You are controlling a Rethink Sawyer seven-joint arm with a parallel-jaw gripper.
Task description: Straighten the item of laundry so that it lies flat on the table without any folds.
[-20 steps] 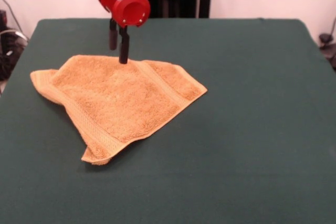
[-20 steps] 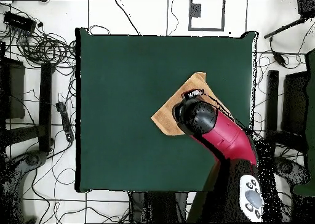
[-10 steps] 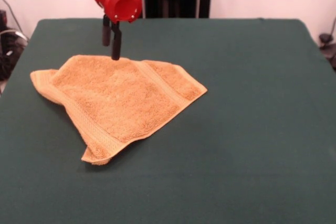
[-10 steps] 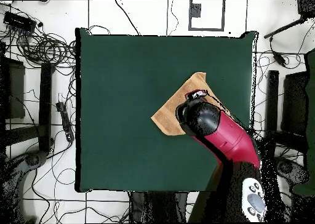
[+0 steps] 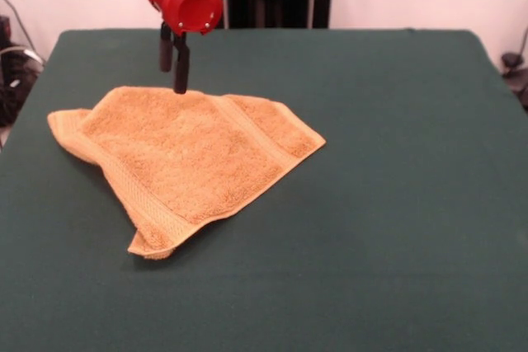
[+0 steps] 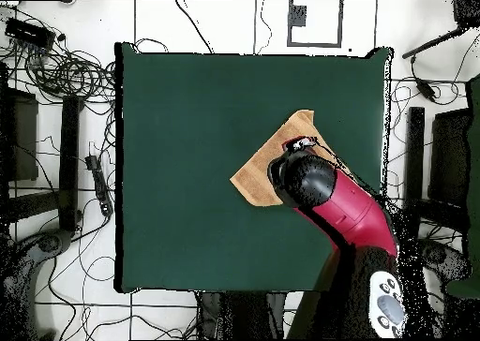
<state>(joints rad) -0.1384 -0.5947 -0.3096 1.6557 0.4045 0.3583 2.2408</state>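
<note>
— Towel (image 5: pixel 186 162) where?
— On the green table (image 5: pixel 396 204), left of centre in the front view, folded over itself; a banded edge runs to a corner pointing at the camera. Wide bare felt lies to its right and front.
— And the gripper (image 5: pixel 174 73)?
— High above the towel, its two black fingers (image 5: pixel 181 68) fully open, holding nothing. Since a second ago it has risen and shifted left; the towel hasn't moved.
</note>
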